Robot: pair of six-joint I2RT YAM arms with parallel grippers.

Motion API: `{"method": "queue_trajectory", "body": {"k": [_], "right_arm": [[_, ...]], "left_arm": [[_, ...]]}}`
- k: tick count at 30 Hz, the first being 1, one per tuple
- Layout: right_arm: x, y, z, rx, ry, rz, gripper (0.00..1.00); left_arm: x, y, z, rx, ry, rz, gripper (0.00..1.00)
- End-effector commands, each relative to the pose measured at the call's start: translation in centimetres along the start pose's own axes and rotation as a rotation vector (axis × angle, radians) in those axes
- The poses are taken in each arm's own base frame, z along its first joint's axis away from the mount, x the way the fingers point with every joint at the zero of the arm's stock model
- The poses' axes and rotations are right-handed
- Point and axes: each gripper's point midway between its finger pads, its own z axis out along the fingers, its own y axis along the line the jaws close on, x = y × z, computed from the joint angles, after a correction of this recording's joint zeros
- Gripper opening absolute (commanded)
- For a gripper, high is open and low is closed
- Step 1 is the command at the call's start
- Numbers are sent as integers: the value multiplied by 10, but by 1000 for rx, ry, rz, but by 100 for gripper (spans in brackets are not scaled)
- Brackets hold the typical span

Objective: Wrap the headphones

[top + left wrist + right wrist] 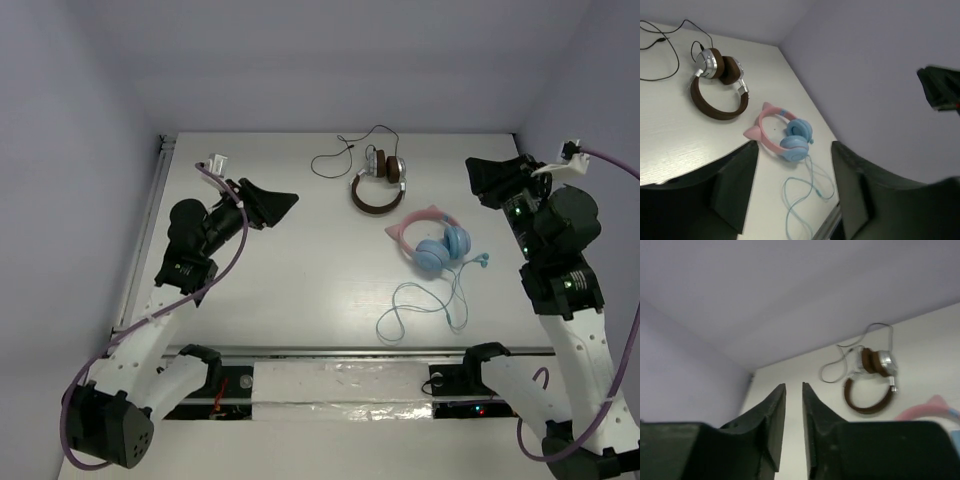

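The headphones, with a pink cat-ear headband and light blue ear cups, lie on the white table right of centre. Their thin light blue cable trails in loose loops toward the near edge. My left gripper hovers open and empty over the left half of the table, well away from them. In the left wrist view the headphones and cable show between its spread fingers. My right gripper hangs above the table's far right, its jaws nearly together and empty. Only a pink headband edge shows in the right wrist view.
Brown-and-silver headphones with a black cable lie at the back centre, just behind the pink ones; they also show in the left wrist view and right wrist view. Walls close the table's back and sides. A white padded strip runs along the near edge.
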Motion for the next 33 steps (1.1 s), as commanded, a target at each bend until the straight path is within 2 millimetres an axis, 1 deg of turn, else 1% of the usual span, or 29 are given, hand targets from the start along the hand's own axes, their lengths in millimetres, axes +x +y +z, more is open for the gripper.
{"method": "queue_trajectory", "body": {"k": [1,2,3,4,5,6,7,8,9,10,11,12,13,14,15,16,17,19,20,21,22,23,24,25,26,27,28,29,33], "right_arm": [[-43,55,-29,-213,-99,14,22],[-42,58,-32,-232,-91,14,16],[-40,60,-34,-247,-81,15,6],[-38,64,-37,-272,-68,13,2],[-33,63,-38,-274,-55,14,0],[-31,63,-38,-278,-49,16,0],[-29,63,-39,-285,-45,19,0],[-28,65,-41,-298,-48,26,0],[-25,62,-40,-294,-43,28,0],[-25,63,-41,-298,-48,28,0],[-27,62,-44,-294,-55,28,0],[-31,64,-47,-297,-66,25,0],[-33,63,-49,-291,-75,23,0],[-36,63,-52,-291,-89,20,0],[-41,67,-60,-307,-109,18,0],[-39,66,-62,-310,-112,25,0],[-42,68,-66,-324,-127,37,0],[-40,68,-69,-333,-131,39,0],[-38,65,-68,-321,-124,33,1],[-36,64,-67,-313,-115,30,2],[-34,61,-64,-302,-107,23,2],[-32,62,-63,-308,-101,19,2],[-30,63,-63,-319,-96,17,3],[-28,65,-64,-337,-90,21,4],[-25,69,-65,-363,-80,25,4],[-24,70,-66,-375,-74,26,5],[-22,70,-66,-380,-67,28,6],[-21,71,-66,-382,-65,29,6],[-16,69,-65,-378,-45,18,8]], "left_arm": [[-28,1,3,-24,-153,-11,51],[-17,0,9,-16,-138,-34,41],[-14,-3,15,-6,-131,-31,35],[-7,0,23,-30,-104,-31,27],[-4,2,43,-63,-65,7,22],[18,-10,58,-65,0,24,15],[28,6,67,-186,17,43,13],[35,6,88,-219,45,69,6],[54,0,98,-229,86,132,3],[62,1,106,-254,109,158,0],[76,4,124,-259,146,181,0],[87,6,133,-247,179,219,0],[98,0,142,-214,216,234,0],[115,3,160,-197,267,252,0],[127,4,168,-193,300,271,0],[144,5,173,-188,364,343,0],[156,10,194,-205,397,385,2],[177,26,203,-270,467,480,9],[205,37,207,-277,540,502,12],[200,30,220,-261,523,511,20],[209,26,224,-243,540,525,25],[223,38,228,-252,568,545,32],[221,29,238,-237,550,551,43],[222,31,244,-243,548,560,47],[236,44,248,-259,575,570,51],[227,38,261,-248,546,587,58],[230,43,265,-265,558,600,59],[235,45,276,-261,558,607,59],[248,57,296,-271,573,632,59]]}}
